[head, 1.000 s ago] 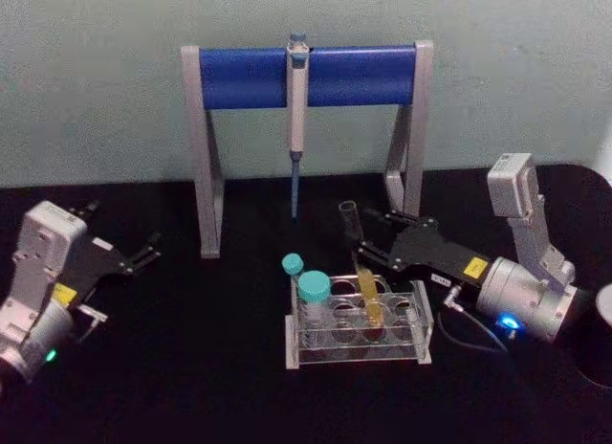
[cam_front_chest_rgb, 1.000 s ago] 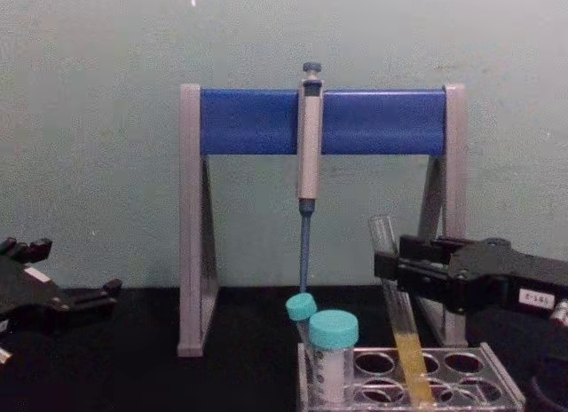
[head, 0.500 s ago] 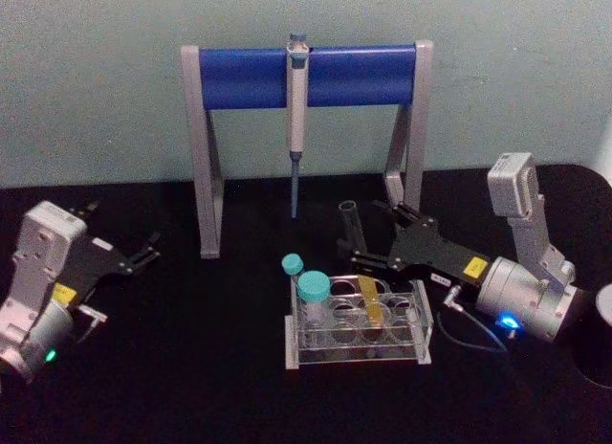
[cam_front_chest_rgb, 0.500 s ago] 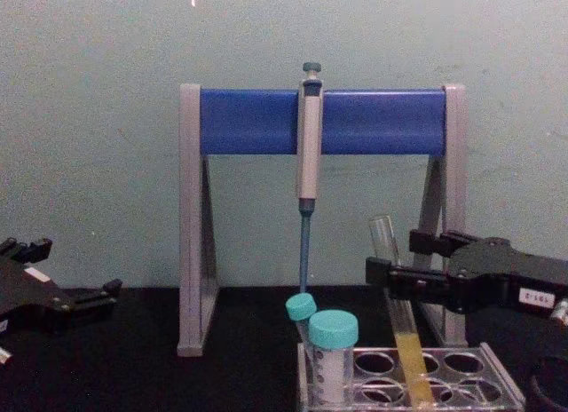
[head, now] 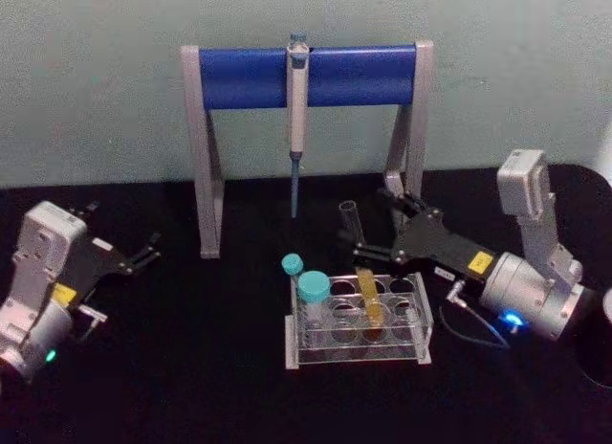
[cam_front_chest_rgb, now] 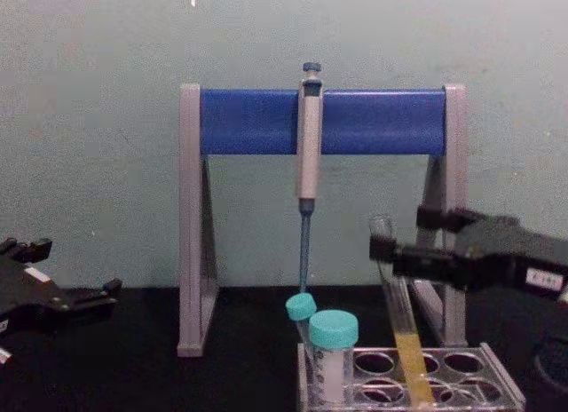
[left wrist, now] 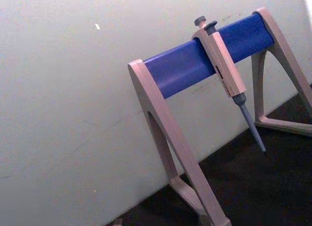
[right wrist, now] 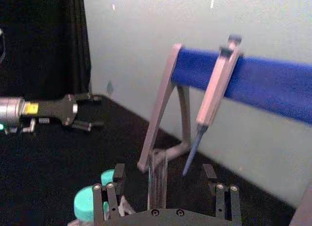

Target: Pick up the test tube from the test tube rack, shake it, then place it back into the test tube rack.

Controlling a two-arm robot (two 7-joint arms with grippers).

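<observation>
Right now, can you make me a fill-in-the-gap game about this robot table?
1. The liquid in the test tube is ____.
2. The test tube stands in the test tube ____, a clear one.
3. The caps on the two short vials are ____.
4. The grey pipette hangs from the ____ bar of the stand.

Missing words: yellow; rack; teal; blue

Clear test tube (head: 360, 274) with yellow liquid leans in the clear test tube rack (head: 359, 323).
</observation>
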